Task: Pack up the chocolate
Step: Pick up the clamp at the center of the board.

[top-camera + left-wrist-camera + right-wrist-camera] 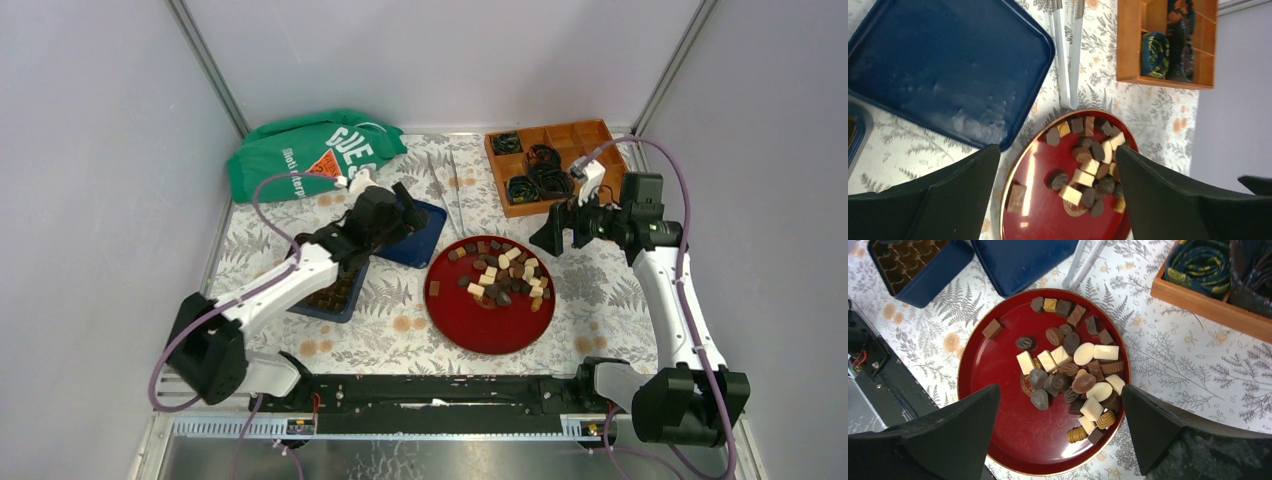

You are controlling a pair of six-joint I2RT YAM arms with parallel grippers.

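Chocolate (1083, 382) heaped on red plate (998, 380), below released right pincer (558, 232); left pincer (405, 208) released, near plate.

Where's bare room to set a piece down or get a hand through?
Free: near-left half of the red plate; tablecloth between plate and base rail; tablecloth right of the plate, below the wooden organizer. Crowded: the plate's far-right half under chocolate; the back strip with green bag, blue lid, tongs.

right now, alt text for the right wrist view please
A red plate of dark, brown and white chocolate lies below the open right gripper. Beyond it are a shallow blue tray, a blue box and a wooden organiser.
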